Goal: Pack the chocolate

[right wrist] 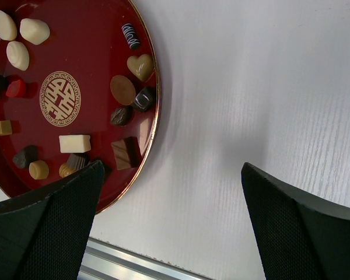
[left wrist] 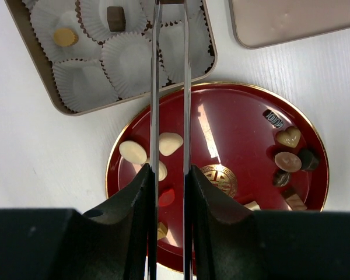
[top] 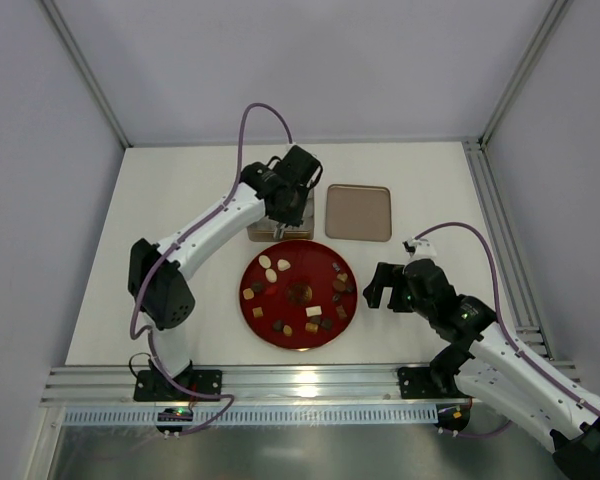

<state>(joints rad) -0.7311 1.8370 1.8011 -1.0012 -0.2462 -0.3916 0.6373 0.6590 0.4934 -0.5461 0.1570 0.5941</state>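
The chocolate (top: 275,265) lies scattered on a round red plate (top: 310,262): cream ovals (left wrist: 133,151), a tan heart (right wrist: 141,66), and dark and brown squares (right wrist: 123,153). A tin box (left wrist: 34,61) of white paper cups (left wrist: 128,61) stands behind the plate. It holds a dark square (left wrist: 115,17) and a tan round (left wrist: 65,37). My left gripper (left wrist: 170,172) is shut on metal tweezers (left wrist: 156,87) whose tips reach over the box; the tips are cut off at the frame edge. My right gripper (right wrist: 172,166) is open and empty over bare table right of the plate.
The box's tan lid (top: 358,212) lies flat to the right of the box, behind the plate. An aluminium rail (top: 300,380) runs along the table's near edge. Frame posts stand at the back corners.
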